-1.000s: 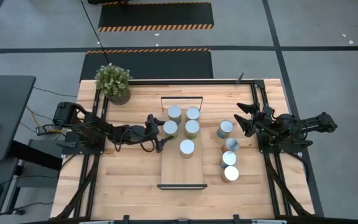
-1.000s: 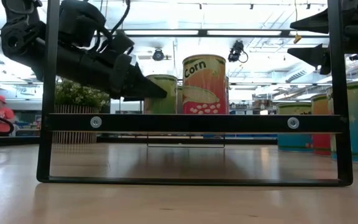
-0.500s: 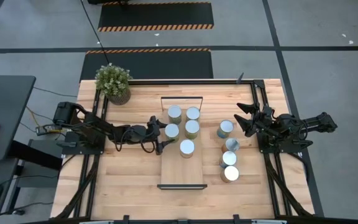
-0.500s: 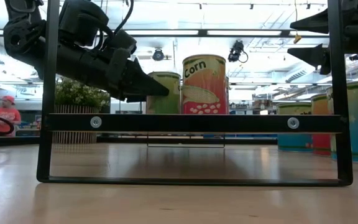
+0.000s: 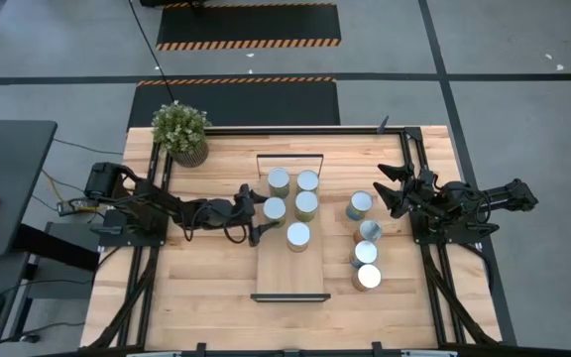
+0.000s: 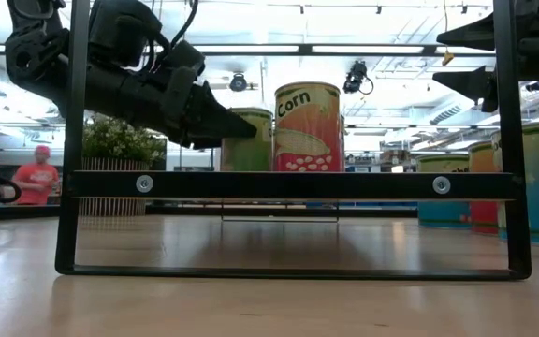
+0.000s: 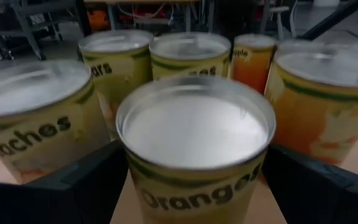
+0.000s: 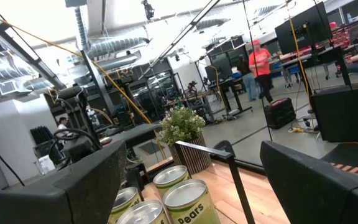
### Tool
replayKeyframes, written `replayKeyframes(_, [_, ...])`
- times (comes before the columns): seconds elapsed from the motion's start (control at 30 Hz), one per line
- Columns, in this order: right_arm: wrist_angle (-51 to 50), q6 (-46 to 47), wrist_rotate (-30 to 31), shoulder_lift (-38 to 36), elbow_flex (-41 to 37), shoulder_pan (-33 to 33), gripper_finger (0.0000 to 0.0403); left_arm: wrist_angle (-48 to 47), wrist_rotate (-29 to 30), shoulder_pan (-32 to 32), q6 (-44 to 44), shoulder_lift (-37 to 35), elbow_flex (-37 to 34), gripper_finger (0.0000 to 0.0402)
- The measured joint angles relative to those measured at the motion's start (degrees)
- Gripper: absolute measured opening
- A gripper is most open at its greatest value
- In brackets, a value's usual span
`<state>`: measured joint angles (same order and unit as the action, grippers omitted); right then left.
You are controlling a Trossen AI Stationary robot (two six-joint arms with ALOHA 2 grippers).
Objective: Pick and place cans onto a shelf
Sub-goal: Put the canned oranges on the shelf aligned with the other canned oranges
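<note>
The light-wood shelf (image 5: 290, 273) lies in the middle of the table with several silver-topped cans standing on its far half. My left gripper (image 5: 258, 212) reaches in from the table's left and is shut on the left can of the second row, labelled Oranges (image 7: 194, 134), (image 5: 274, 207). A Corn can (image 6: 307, 126) stands nearer on the shelf. Several more cans (image 5: 365, 253) stand upright on the tabletop right of the shelf. My right gripper (image 5: 389, 190) is open and raised at the table's right side, holding nothing. My left gripper pinches the Oranges can's side wall (image 7: 135, 180) between its two fingers (image 7: 86, 186), one on each side of the can. The fingers come almost level from the table's left. The can is upright over the shelf; the shelf's end bar hides its bottom.
A potted plant (image 5: 181, 132) stands at the table's far left corner. The shelf's dark end frame (image 6: 288, 184) crosses the low view. Other cans stand close around the held one (image 7: 33, 118). A person in red walks in the room behind (image 6: 37, 173).
My left gripper has turned a little at the wrist while staying where it is, and the can between its fingers has shifted slightly with it. The person in the background has walked on.
</note>
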<state>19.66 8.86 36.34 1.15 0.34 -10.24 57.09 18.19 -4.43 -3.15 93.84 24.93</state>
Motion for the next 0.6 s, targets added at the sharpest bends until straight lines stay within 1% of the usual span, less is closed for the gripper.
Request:
replayKeyframes(0.2, [0.0, 0.0, 0.02, 0.0, 0.02, -0.01, 0.0378, 5.19, 0.0, 0.07, 3.1, -0.06, 0.0, 0.0357])
replayKeyframes(0.4, [0.0, 0.0, 0.02, 0.0, 0.0, -0.02, 0.0378, 11.62, 0.05, 0.07, 8.43, -0.62, 0.0, 0.0357])
replayKeyframes(0.5, [0.0, 0.0, 0.01, 0.0, 0.01, 0.0, 0.0378, 10.74, 0.22, 0.07, 10.14, -2.9, 0.0, 0.0357])
replayKeyframes(0.6, [0.0, -0.02, 0.02, 0.0, 0.0, -0.02, 0.0378, 5.52, 0.43, 0.07, 10.28, -6.43, -0.02, 0.0357])
